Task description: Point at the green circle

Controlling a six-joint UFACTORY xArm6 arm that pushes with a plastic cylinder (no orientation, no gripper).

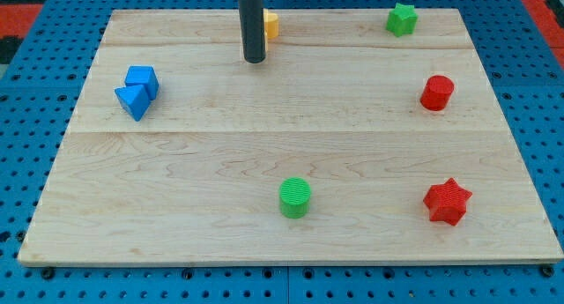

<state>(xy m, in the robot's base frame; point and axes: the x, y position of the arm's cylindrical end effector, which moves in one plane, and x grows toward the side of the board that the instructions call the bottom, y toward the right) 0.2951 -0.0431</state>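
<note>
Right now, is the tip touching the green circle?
Apart. The camera view shows my tip near the view's top, beside the yellow block, with a wide stretch of bare board between it and the green circle.

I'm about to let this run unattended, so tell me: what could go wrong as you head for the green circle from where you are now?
1. There are two green blocks: the green circle near the view's bottom and a green star at the top right. Heading to the wrong one is possible.
2. My tip is far up the board beside the yellow block; a sideways start could nudge it.
3. Overshooting on arrival might push the circle toward the board edge.
</note>
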